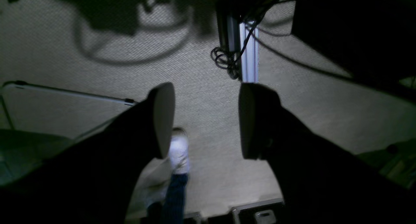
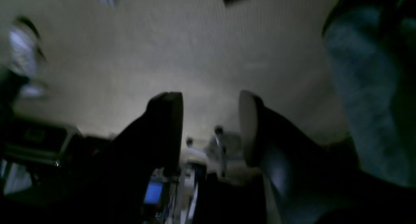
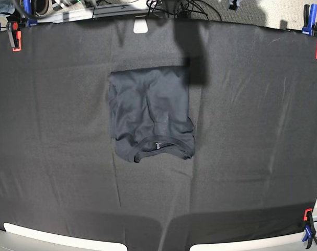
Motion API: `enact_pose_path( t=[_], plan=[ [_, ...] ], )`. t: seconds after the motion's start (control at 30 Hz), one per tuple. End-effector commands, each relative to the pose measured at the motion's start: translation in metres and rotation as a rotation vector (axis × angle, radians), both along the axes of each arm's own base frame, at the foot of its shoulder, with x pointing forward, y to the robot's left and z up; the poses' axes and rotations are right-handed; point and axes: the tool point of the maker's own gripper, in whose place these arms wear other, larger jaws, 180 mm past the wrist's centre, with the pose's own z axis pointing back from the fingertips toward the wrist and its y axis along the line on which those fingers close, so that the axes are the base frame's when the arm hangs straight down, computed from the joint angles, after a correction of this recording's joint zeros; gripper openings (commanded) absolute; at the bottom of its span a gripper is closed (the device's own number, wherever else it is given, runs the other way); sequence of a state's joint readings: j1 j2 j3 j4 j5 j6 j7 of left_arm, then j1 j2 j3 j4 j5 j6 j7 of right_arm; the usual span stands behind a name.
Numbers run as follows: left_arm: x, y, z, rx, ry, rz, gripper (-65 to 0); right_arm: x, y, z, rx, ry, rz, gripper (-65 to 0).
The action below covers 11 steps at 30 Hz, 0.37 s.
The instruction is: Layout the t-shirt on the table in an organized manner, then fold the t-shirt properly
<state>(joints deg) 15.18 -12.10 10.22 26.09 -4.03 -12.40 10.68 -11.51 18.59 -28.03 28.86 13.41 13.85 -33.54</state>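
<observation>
So the t-shirt (image 3: 150,117) is sitting folded into a compact rectangle on the surface (image 3: 252,157), a bit toward 11 o'clock from the middle of the black cloth. The ribbed collar (image 3: 157,145) with its tiny label is at the 6 o'clock end of the bundle, and the straight edge is at 12 o'clock. The sides look tucked in, with some soft creases running down the fabric. A dark shadow falls across the cloth at about 1 o'clock from the shirt, touching its upper corner.

Red and blue clamps (image 3: 14,35) pin the cloth at the corners, and there's a small pale patch (image 3: 141,26) at the 12 o'clock edge.

Neither arm shows in the base view. The left hand (image 1: 206,120) is part open with nothing between the fingers, looking out over beige carpet (image 1: 201,71) with a metal post (image 1: 248,52) and cables. The right hand (image 2: 211,130) is also part open and empty, same carpet behind it, pretty blurry, with something blue-grey off at 3 o'clock that I can't make out.
</observation>
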Motion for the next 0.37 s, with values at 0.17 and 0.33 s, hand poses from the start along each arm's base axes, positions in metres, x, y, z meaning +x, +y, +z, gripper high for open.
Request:
enact_pose_path(
  t=[0.17,0.33],
  plan=[
    [-0.002,0.008,0.000,0.030,-0.001,0.000,-35.8,0.000,0.028,-0.004,0.038,0.002,-0.004,-37.7],
    [0.000,0.007,0.000,0.029,-0.008,-0.001,-35.8,-0.006,0.048,-0.003,0.063,0.035,-0.016,-37.7]
  ],
)
